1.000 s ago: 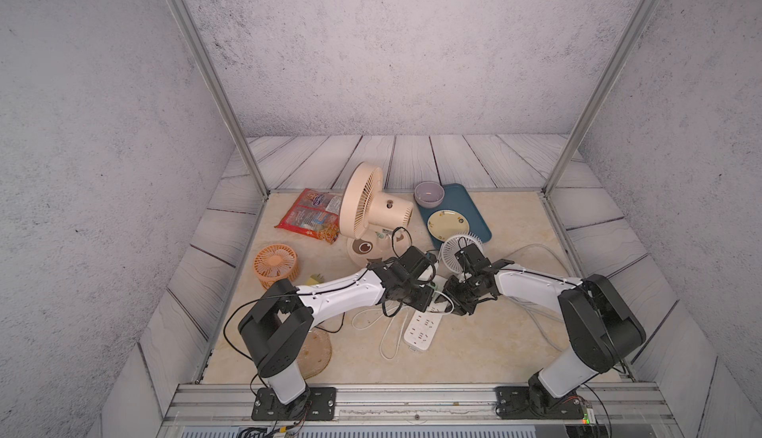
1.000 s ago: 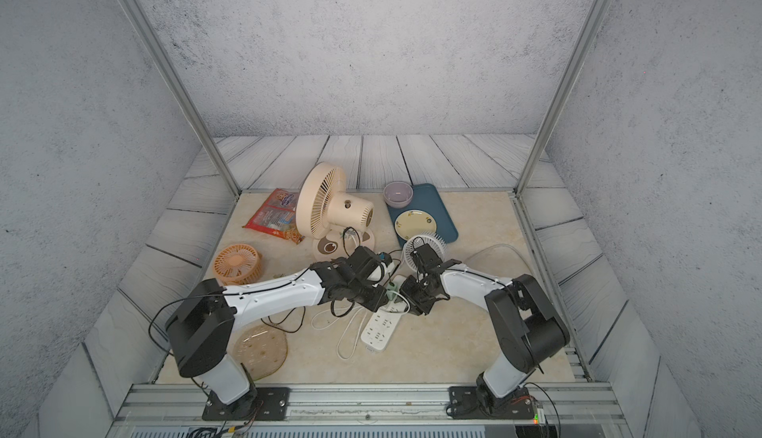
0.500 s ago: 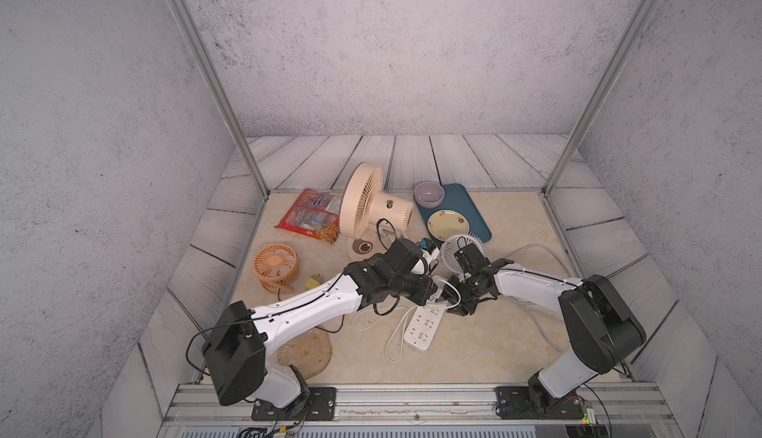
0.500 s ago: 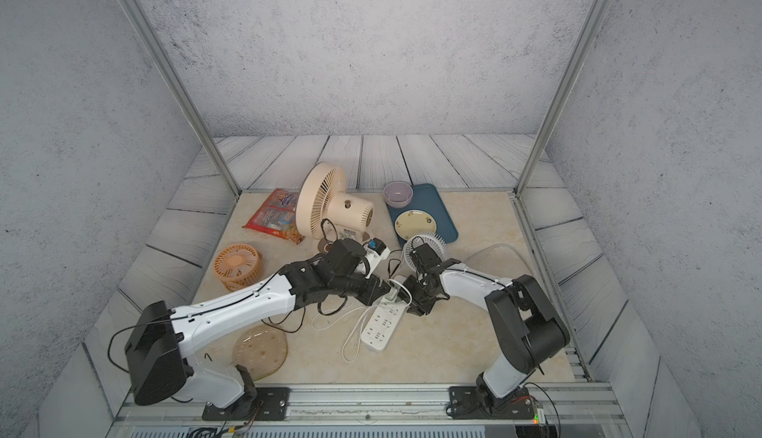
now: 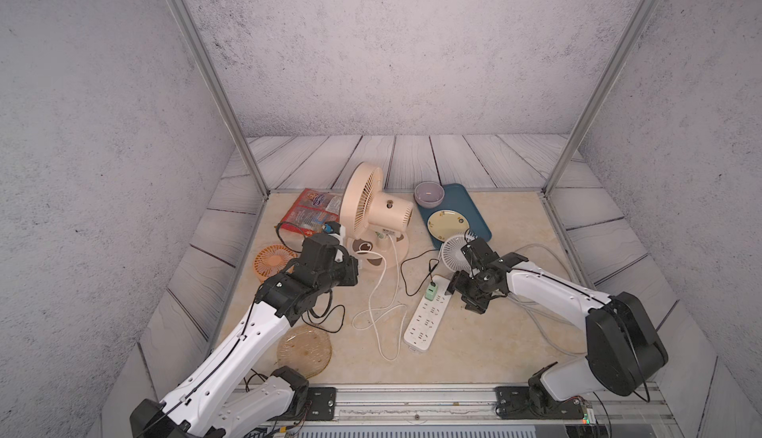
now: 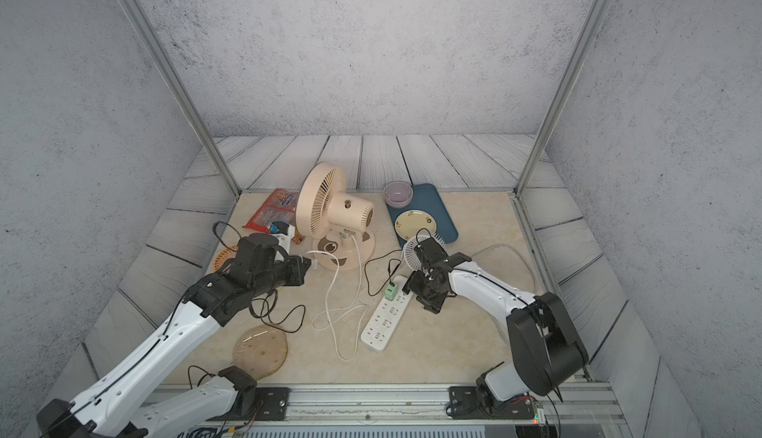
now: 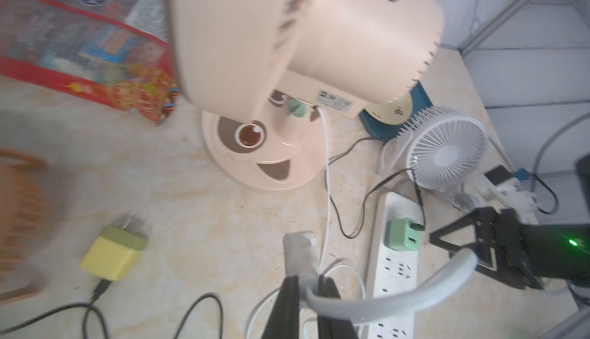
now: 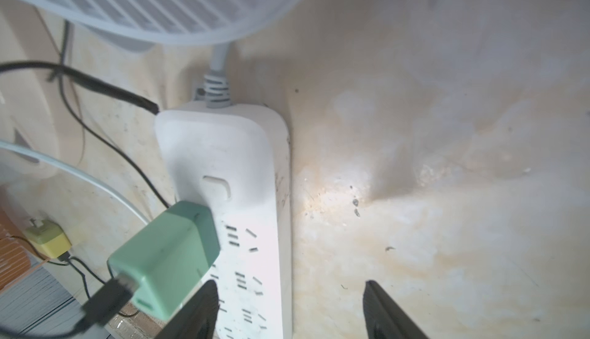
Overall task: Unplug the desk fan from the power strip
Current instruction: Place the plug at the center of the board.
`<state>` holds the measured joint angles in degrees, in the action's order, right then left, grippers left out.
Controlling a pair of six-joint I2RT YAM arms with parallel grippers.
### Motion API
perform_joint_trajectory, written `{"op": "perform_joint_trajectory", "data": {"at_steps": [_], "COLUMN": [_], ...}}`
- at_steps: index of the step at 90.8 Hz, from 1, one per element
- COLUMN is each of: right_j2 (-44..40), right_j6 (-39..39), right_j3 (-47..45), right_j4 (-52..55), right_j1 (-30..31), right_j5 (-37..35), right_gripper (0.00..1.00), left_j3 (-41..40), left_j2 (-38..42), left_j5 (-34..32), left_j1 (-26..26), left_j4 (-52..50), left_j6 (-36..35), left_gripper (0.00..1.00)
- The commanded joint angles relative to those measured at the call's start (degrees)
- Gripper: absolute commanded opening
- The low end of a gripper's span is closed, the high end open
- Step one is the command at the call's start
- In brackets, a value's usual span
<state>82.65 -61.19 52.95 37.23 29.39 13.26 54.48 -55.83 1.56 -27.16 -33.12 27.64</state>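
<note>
The left gripper [image 7: 308, 284] is clamped tight on a white plug [image 7: 299, 248], whose white cord [image 7: 326, 162] runs to the beige desk fan [image 5: 371, 205]. The plug hangs clear of the power strip [image 5: 426, 318], well apart from it. The strip lies flat and aslant on the table [image 5: 474, 353], front of centre, between the two grippers and just before the small white fan [image 5: 453, 252]. It is a long white bar with rounded corners, bearing rows of dark slots and one oblong button [image 8: 216, 187] near its far end. A thick pale grey cord [image 8: 219, 56] leaves that end. One green adapter [image 8: 166, 257], carrying a black cable [image 8: 105, 85], stands plugged in beside the button. The right gripper [image 8: 290, 308] hovers at the strip's far end, jaws well apart, gripping nothing; one finger [image 8: 201, 308] is over the strip, its fellow over bare table. Count, left to right:
- fans, three, with the orange fan [image 5: 272, 259] leftmost
- snack bag [image 5: 307, 213], one
- amber plate [image 5: 304, 349], one
- adapters, two, the yellow adapter [image 7: 113, 253] lying loose on the table
- bowl [image 5: 429, 193], one
- yellow plate [image 5: 447, 224], one
- blue tray [image 5: 476, 219], one
</note>
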Motion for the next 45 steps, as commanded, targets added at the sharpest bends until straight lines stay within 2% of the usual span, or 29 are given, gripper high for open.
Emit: {"op": "perform_joint_trajectory", "data": {"at_steps": [1,18,35,45], "right_j2": [-4.2,-12.1,-20.8,-25.2], "right_j6": [1.5,1.6,1.1,1.1], "right_j3": [0.6,0.1,-1.2,-2.1], "right_j4": [3.8,8.1,11.4,12.5], "right_j1": [-0.2,-0.4,-0.9,-1.1], "right_j5": [-3.3,-8.5,-14.7,-16.9], "right_gripper": [0.73,0.73,0.73,0.73], "left_j3": [2.1,8.1,18.7,24.8], "left_j2": [-0.2,-3.7,-7.0,-8.8], "left_j5": [-0.3,-6.4,-14.7,-16.8], "left_j1": [5.5,8.3,10.1,10.1], "left_j4": [-3.7,-4.0,-4.4,-3.7], "left_j6": [-3.3,-3.8,-5.6,-7.5], "left_gripper": [0.00,0.00,0.00,0.00]}}
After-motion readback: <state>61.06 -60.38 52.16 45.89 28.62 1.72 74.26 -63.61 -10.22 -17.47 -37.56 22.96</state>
